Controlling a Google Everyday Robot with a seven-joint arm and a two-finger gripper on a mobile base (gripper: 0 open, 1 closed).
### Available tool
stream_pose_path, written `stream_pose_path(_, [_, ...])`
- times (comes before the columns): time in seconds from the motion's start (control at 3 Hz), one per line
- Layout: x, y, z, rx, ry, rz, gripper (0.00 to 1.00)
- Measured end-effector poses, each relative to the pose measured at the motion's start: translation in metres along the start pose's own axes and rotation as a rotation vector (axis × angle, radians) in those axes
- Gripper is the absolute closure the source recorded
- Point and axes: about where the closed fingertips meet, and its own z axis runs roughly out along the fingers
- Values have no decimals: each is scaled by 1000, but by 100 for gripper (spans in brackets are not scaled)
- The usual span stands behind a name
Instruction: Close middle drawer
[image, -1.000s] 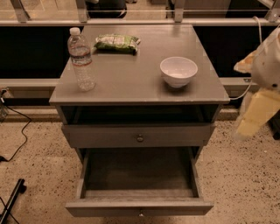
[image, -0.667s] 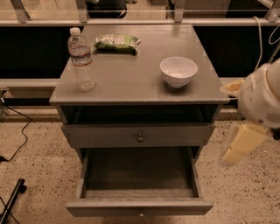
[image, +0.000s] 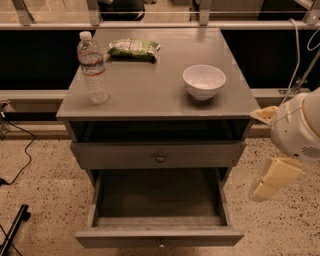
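Downward our tool (image: 274, 181) has sunk since a moment ago; it hangs right of the table (image: 150, 85), apart from it, its jaws wide open. We see the middle drawer (image: 160, 238) pulled far out, below the top drawer (image: 125, 156), which juts slightly. On the tabletop stand a water bottle (image: 92, 67), a white bowl (image: 204, 81) and a green snack packet (image: 132, 48).

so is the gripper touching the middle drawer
Apart. The camera view shows the gripper right of the middle drawer, with bare floor between them.
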Motion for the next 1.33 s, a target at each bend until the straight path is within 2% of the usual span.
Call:
stream_pose_path(0.33, [5, 7, 44, -47, -7, -2, 0])
stream_pose_path(0.67, [-1, 41, 106, -92, -50, -49, 0])
stream_pose_path(1.0, [10, 106, 196, -151, -72, -100, 0])
stream_pose_path(1.33, [12, 106, 196, -153, -66, -105, 0])
